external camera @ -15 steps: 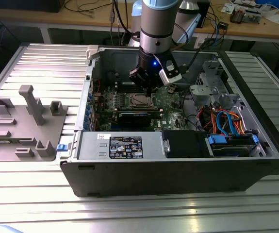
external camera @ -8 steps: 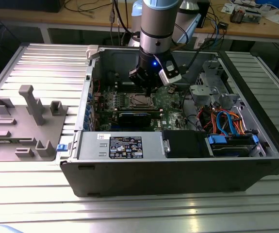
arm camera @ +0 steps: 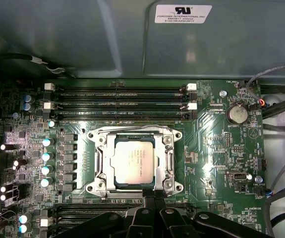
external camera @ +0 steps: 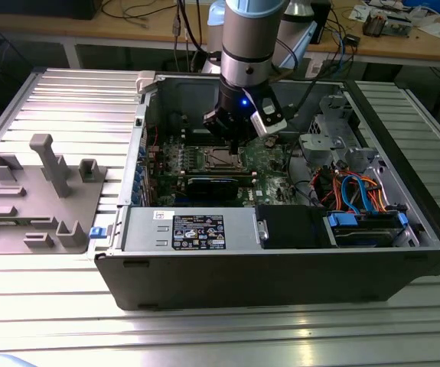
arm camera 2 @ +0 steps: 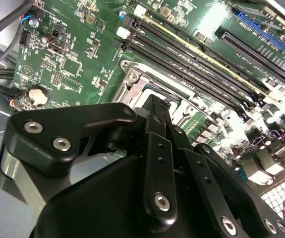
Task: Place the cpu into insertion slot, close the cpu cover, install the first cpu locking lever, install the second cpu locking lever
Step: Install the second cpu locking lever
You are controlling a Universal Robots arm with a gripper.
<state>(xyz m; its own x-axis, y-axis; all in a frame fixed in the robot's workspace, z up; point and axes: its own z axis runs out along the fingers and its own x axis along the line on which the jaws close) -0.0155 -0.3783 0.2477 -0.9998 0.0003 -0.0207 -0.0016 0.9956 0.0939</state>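
I am seeing the silvery-grey square cpu point(arm camera: 134, 164) sitting in the metal-rimmed insertion slot point(arm camera: 98, 166), the black gripper point(arm camera: 154, 198) hovering pinched shut.

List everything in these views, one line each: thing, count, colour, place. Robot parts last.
cpu: one, silvery-grey, seated in the insertion slot.
cpu cover: one, silvery frame, closed flat around the cpu.
insertion slot: one, silvery-rimmed, mid green motherboard.
motherboard: one, green, on the case floor.
memory slots: several, black, long rows beside the socket.
coin battery: one, silver, on the board near cables.
computer case: one, dark grey, open on the ribbed metal table.
fixture tray: one, grey, at the exterior view's left.
gripper: one, black, fingers together at the cover's edge.
arm: one, grey and blue, above the case.
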